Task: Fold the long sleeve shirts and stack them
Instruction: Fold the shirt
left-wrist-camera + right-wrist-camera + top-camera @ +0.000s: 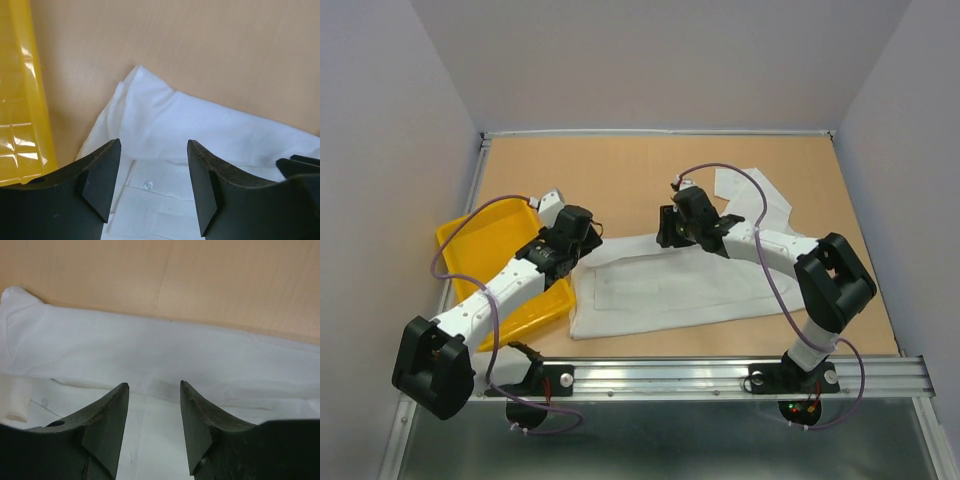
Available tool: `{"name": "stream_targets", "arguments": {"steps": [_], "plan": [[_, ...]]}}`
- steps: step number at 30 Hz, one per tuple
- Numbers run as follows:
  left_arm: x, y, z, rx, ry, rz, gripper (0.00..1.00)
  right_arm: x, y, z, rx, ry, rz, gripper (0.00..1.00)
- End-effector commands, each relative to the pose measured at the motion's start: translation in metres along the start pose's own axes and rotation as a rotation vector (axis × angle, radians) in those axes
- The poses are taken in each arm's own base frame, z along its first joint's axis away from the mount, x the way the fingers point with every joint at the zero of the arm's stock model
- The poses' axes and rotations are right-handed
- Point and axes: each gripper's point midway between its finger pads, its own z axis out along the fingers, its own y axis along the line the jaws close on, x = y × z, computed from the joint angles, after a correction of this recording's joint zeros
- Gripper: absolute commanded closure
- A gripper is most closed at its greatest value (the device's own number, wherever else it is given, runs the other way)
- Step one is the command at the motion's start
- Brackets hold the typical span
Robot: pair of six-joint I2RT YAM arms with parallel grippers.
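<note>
One white long sleeve shirt (660, 290) lies partly folded across the middle of the table, with a sleeve (755, 200) trailing toward the back right. My left gripper (582, 240) hovers over the shirt's left end, beside the tray. In the left wrist view this gripper (154, 142) is open over the white fabric (190, 120), a small clear button (148, 184) showing between the jaws. My right gripper (672, 228) hangs above the shirt's far edge. In the right wrist view it (153, 384) is open too, nothing between its fingers, with a fold of the cloth (150, 345) just ahead.
A yellow plastic tray (485, 245) sits at the left, its rim (20, 100) close to the shirt's left end. Grey walls enclose the table on three sides. A metal rail (720, 375) runs along the near edge.
</note>
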Motion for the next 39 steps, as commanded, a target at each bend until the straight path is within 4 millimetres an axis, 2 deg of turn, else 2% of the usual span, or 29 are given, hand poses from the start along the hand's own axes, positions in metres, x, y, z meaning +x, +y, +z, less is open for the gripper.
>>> {"name": "stream_targets", "arguments": {"steps": [1, 5, 8, 9, 10, 15, 18, 19, 23, 24, 27, 31, 39], "plan": [[-0.038, -0.028, -0.012, 0.048, -0.083, 0.004, 0.33, -0.040, 0.018, -0.008, -0.028, -0.107, 0.054, 0.50], [-0.037, -0.046, 0.000, 0.070, -0.058, 0.023, 0.34, -0.047, 0.022, -0.002, -0.028, -0.115, 0.081, 0.53], [-0.025, -0.052, 0.018, 0.076, -0.031, 0.024, 0.34, -0.039, 0.019, 0.011, -0.014, -0.088, 0.089, 0.53], [-0.015, -0.049, 0.027, 0.063, -0.010, 0.034, 0.36, -0.037, 0.018, 0.014, -0.009, -0.082, 0.092, 0.53], [-0.015, -0.052, 0.032, 0.071, -0.019, 0.028, 0.37, -0.034, 0.015, 0.018, 0.007, -0.077, 0.106, 0.54], [0.005, -0.037, 0.059, -0.008, 0.014, 0.026, 0.43, -0.007, -0.008, 0.033, 0.094, -0.035, 0.131, 0.60], [0.019, -0.025, 0.072, -0.054, 0.048, 0.027, 0.44, 0.014, -0.024, 0.034, 0.147, -0.009, 0.140, 0.63], [0.022, -0.023, 0.073, -0.061, 0.053, 0.026, 0.44, 0.028, -0.031, 0.033, 0.166, 0.016, 0.144, 0.63], [0.034, -0.009, 0.076, -0.090, 0.072, 0.010, 0.45, 0.049, -0.045, 0.025, 0.200, 0.037, 0.167, 0.64], [0.038, -0.006, 0.076, -0.095, 0.079, 0.006, 0.45, 0.064, -0.053, 0.022, 0.219, 0.060, 0.169, 0.64], [0.047, 0.009, 0.077, -0.126, 0.097, -0.013, 0.45, 0.082, -0.067, 0.017, 0.257, 0.083, 0.184, 0.66], [0.053, 0.027, 0.078, -0.160, 0.106, -0.034, 0.45, 0.091, -0.073, 0.010, 0.270, 0.088, 0.190, 0.66], [0.055, 0.039, 0.082, -0.184, 0.122, -0.062, 0.46, 0.069, -0.076, -0.014, 0.273, -0.006, 0.174, 0.66]]}}
